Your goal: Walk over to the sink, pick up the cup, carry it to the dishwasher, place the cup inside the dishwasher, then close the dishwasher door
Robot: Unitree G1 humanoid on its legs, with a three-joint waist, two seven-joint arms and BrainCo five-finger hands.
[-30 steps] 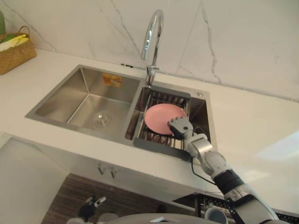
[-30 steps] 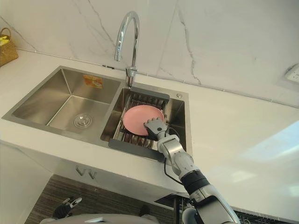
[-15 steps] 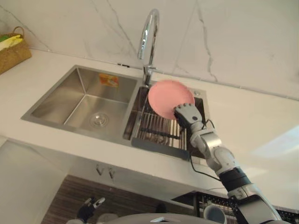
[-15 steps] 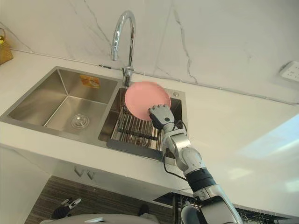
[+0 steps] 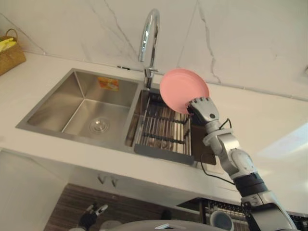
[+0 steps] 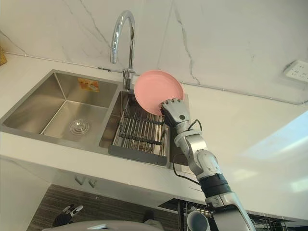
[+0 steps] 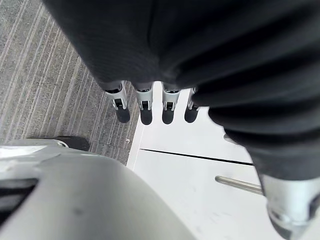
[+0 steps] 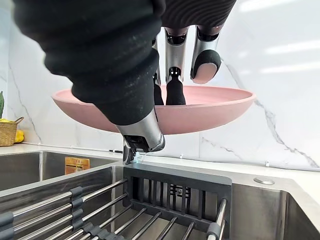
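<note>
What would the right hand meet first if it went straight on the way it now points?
Probably the marble wall behind the sink; the pink plate that the right hand grips would touch it first. The tap seems to stand aside, though depth is unclear.

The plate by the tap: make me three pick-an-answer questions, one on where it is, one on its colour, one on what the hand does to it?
1. Where is the plate? A) held up over the dish rack B) lying in the left basin C) on the counter
2. Its colour? A) blue B) pink C) white
3. The right hand? A) open, away from it B) pushing it flat C) fingers curled on its rim
Answers: A, the rack shows under it; B, it is pink all over; C, its fingers clamp the rim.
</note>
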